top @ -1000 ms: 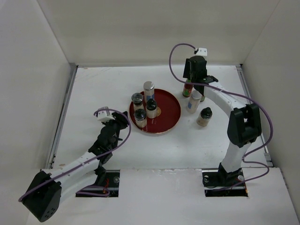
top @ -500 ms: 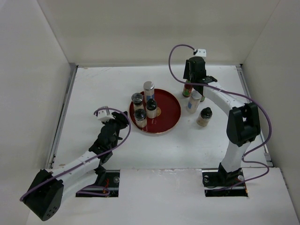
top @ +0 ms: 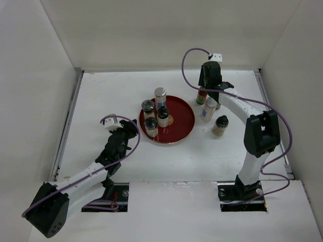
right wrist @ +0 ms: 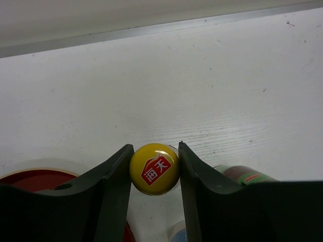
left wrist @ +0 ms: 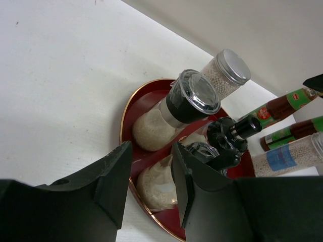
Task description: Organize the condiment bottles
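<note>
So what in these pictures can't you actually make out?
- Top view: the right gripper covers the sauce bottles; how many stand there is unclear.
- Right wrist view: only the yellow cap shows between the fingers; the bottle below is hidden.
- Left wrist view: the left gripper blocks the near part of the red tray.
- Top view: jar labels are too small to read.

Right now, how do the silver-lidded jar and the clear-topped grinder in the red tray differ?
In the left wrist view, the silver-lidded jar is slim, with a flat metal lid and round pale beads inside. The clear-topped grinder is wider, with a black collar under a clear dome and finer white grains. The jar stands on the far side of the red tray, the grinder nearer the camera. Both are upright in the tray.
</note>
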